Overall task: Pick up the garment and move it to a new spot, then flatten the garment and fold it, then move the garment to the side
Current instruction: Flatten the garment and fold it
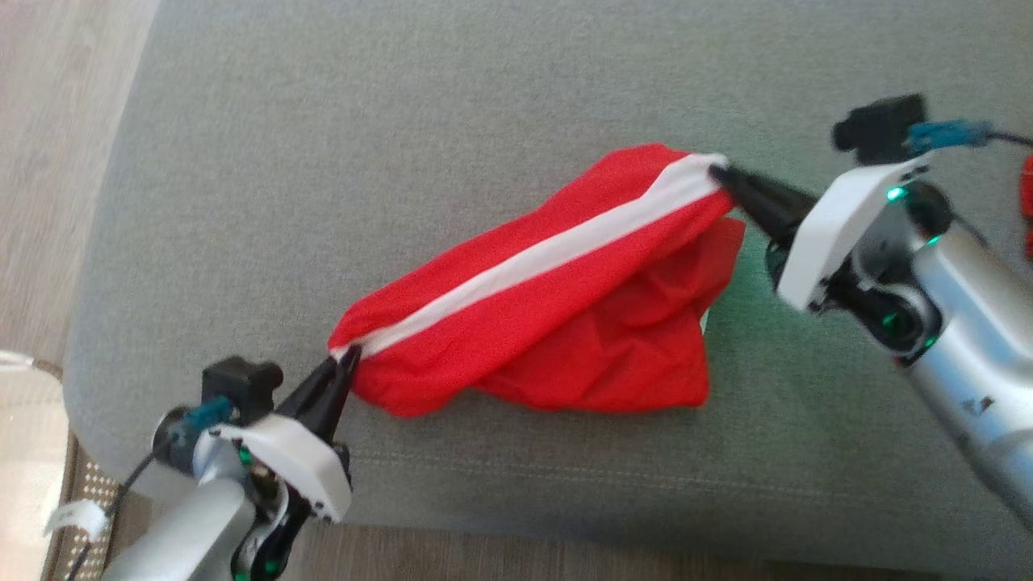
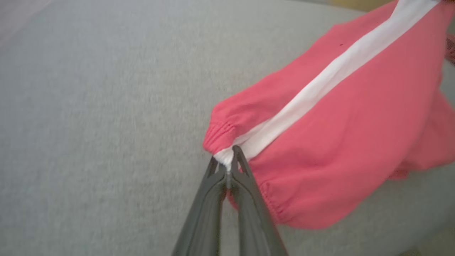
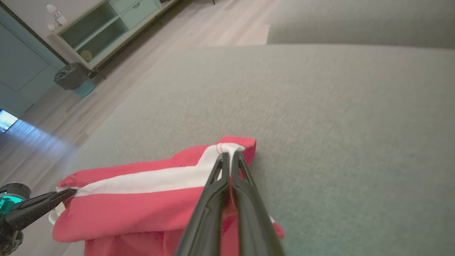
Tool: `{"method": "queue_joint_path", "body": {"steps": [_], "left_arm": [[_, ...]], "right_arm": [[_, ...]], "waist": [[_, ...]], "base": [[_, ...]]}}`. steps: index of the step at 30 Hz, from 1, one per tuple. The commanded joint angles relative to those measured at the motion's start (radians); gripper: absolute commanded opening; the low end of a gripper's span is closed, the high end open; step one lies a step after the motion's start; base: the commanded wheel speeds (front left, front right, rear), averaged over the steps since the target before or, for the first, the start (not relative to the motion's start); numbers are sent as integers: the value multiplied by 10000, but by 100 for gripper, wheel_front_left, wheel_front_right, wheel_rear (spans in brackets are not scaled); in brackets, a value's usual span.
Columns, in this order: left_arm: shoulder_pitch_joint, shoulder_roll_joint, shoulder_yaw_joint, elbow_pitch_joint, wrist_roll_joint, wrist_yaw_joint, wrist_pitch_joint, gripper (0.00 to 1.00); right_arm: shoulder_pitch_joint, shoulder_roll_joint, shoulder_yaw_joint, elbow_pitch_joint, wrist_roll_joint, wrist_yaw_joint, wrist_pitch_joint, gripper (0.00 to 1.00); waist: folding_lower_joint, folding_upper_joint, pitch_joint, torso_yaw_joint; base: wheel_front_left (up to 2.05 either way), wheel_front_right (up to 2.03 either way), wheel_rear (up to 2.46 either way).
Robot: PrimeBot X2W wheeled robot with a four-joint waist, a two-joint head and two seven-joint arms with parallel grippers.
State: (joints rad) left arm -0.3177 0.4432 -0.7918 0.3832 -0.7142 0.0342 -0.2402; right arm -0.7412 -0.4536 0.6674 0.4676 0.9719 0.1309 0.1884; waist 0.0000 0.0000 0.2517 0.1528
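Red thing (image 1: 1027,206) at head view's right edge is cropped, can't ID it. The garment (image 2: 337,124) runs off my left wrist view's top right corner; right wrist view cuts its lower folds. My left claw (image 3: 71,192) is clipped there too. On the shelf (image 3: 124,19) an item (image 3: 56,14): too small, maybe a bottle.

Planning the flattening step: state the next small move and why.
Probably draw the two claws apart. The left claw and right claw are each shut on one end of the white stripe of the red fabric garment, which sags bunched over the grey fabric sofa cushion; tension should spread it.
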Motion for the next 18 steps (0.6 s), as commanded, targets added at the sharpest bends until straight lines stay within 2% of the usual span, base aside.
{"method": "queue_joint_path", "body": {"steps": [1, 5, 6, 9, 10, 14, 18], "left_arm": [[-682, 322, 754, -593, 121, -56, -182, 0], [-1271, 453, 1398, -1192, 261, -227, -207, 0], [-1865, 566, 1833, -1564, 341, -426, -210, 0], [-3066, 837, 2197, -1845, 380, -790, -83, 0], [-3066, 837, 2197, -1845, 380, -790, -83, 0], [-5255, 1205, 2235, -1660, 574, -1262, 808, 0], [-7845, 1137, 1913, -698, 1188, -1507, 1358, 0]], "right_arm": [[-441, -301, -93, -326, 44, -2, -543, 0], [-694, -496, -339, -294, 233, -2, -1156, 0], [-953, -598, -554, -249, 431, -2, -1424, 0], [-1571, -657, -917, -184, 741, -2, -1671, 0], [-1571, -657, -917, -184, 741, -2, -1671, 0], [-2982, -568, -1198, 211, 540, -2, -1885, 0], [-4799, -38, -1567, 1385, -140, -2, -2465, 0]], "waist": [[0, 0, -245, -199], [0, 0, -460, -476], [0, 0, -557, -719], [0, 0, -537, -1176], [0, 0, -537, -1176], [0, 0, -21, -1837], [0, 0, 815, -2425]], "base": [[0, 0, 0], [0, 0, 0], [0, 0, 0], [0, 0, 0], [0, 0, 0], [0, 0, 0], [0, 0, 0]]}}
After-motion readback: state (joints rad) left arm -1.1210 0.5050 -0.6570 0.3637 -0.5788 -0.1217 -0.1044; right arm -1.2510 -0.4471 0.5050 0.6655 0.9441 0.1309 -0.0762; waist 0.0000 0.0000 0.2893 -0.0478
